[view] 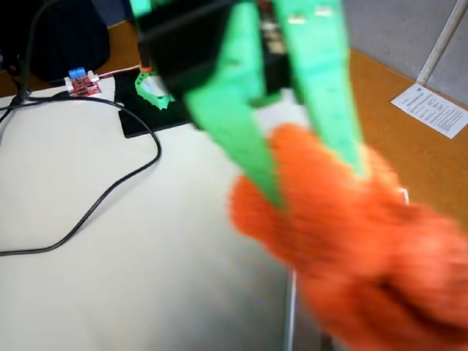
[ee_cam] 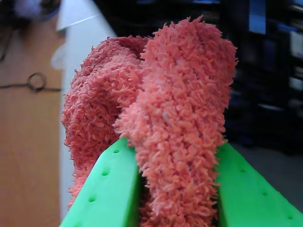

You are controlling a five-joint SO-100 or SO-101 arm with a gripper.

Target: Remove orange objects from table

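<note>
Green fingers [ee_cam: 109, 189] filled the bottom of the wrist view, their jaws pinching a fuzzy orange cloth [ee_cam: 175, 118] that bulged up between them. Seen from the fixed view, the gripper [view: 314, 183] hung blurred close to the lens, with the cloth [view: 351, 248] held above the pale table [view: 110, 292] and drooping toward the lower right. Behind, a black cable [view: 110, 190] looped across the table near a small red board [view: 82, 82].
</note>
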